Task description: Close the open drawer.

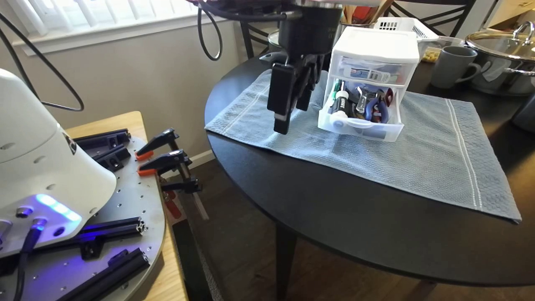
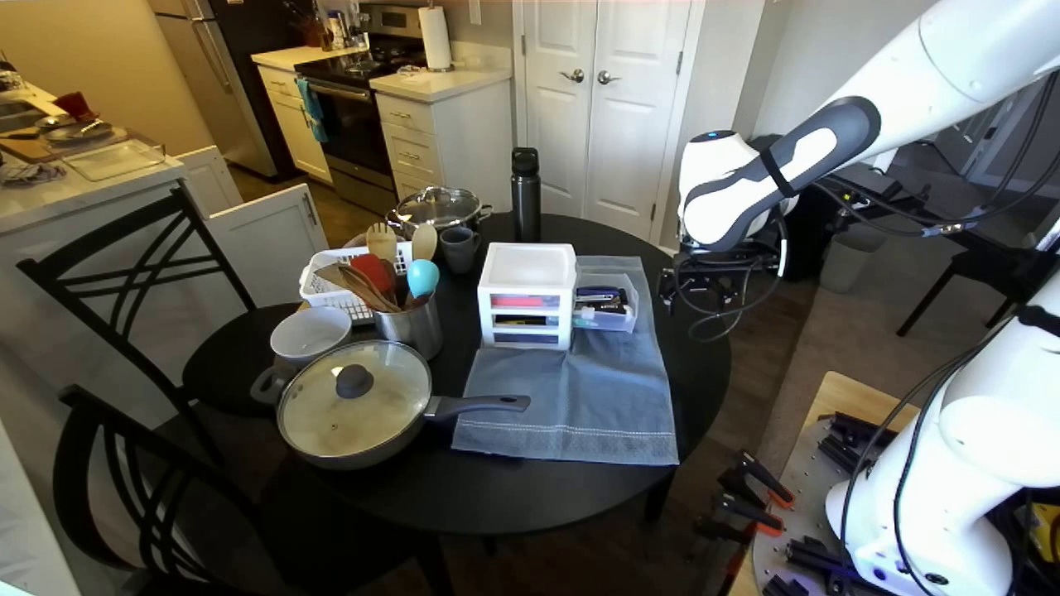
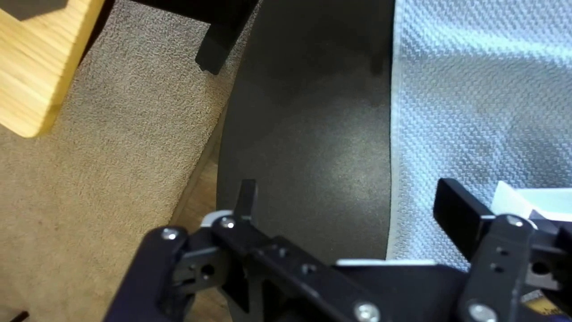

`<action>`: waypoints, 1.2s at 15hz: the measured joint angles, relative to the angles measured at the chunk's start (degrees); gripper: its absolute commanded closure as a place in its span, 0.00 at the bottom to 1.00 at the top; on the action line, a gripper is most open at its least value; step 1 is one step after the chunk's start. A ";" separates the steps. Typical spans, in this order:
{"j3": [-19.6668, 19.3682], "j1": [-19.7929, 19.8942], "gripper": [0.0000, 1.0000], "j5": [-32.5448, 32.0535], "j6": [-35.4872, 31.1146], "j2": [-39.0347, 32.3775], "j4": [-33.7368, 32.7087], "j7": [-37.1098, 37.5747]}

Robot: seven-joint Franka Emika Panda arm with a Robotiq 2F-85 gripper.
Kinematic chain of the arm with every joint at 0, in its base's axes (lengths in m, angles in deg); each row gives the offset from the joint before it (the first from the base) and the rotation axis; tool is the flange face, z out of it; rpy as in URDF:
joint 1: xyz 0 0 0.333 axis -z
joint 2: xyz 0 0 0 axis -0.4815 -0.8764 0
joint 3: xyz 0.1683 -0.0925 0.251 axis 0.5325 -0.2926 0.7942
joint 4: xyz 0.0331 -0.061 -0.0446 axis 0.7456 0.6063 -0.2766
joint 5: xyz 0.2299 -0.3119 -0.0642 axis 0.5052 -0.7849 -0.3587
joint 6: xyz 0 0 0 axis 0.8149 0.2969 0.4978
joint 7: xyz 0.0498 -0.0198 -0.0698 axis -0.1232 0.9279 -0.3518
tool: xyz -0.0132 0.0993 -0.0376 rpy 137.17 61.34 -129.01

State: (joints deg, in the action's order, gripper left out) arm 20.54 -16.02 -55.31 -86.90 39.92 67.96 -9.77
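Note:
A small white drawer cabinet [image 1: 372,44] stands on a grey-blue towel; it also shows in an exterior view [image 2: 530,265]. Its open drawer [image 1: 361,124], below the top drawer, is translucent and pulled out, holding pens, a glue bottle and tools. The drawer shows in an exterior view [image 2: 621,319], sticking out toward the robot. In the wrist view a white corner [image 3: 514,201], likely the drawer's, shows at the right edge. My gripper [image 1: 292,110] is open, with nothing between its fingers, above the table's edge and beside the drawer, apart from it. In the wrist view the gripper [image 3: 348,190] spans the towel's edge.
The towel [image 1: 430,167] lies on a round black table [image 1: 355,200]. A lidded pan [image 2: 356,406], a utensil holder [image 2: 414,327], a white basket [image 2: 319,285], a mug [image 2: 458,248], a pot [image 2: 439,211] and a bottle [image 2: 526,194] stand around the cabinet.

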 measured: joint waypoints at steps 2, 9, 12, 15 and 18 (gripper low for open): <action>-0.02 0.00 0.00 0.00 0.00 0.00 -0.11 0.31; -0.43 -0.53 0.00 -1.60 -8.41 -2.03 0.42 0.72; -0.66 -1.23 0.00 -3.68 -12.31 -4.44 0.24 0.72; -1.38 -1.97 0.00 -4.96 -12.92 -6.85 -0.40 0.72; -3.18 -2.68 0.33 -6.83 -13.16 -9.63 -1.86 1.49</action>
State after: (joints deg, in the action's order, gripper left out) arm 17.36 -18.70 -62.14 -100.06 30.29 66.09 -8.28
